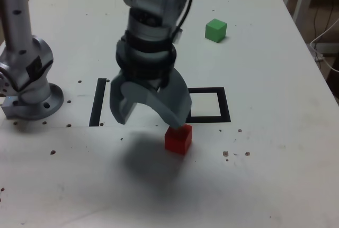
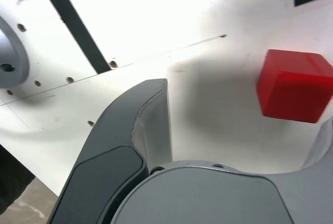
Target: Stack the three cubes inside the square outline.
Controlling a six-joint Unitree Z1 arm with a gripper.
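We see small red plastic cube (image 1: 178, 139) nearest camera on white surface (image 1: 275, 175), just outside black tape square outline (image 1: 224, 105). Grey end effector (image 1: 150, 115) hangs above, jaws spread wide, gripping nothing; one finger (image 1: 175, 109) just over red cube. Straight black tape strip (image 1: 98, 101) at exterior view's left. Farther back, green cube (image 1: 216, 29) well apart.

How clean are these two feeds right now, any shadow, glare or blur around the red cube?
Exterior view: soft overall, and the open gripper casts a broad shadow on the table beside the red cube. Wrist view: the white table is overexposed; the cube is fairly sharp, and a gripper finger close to the lens fills the foreground.
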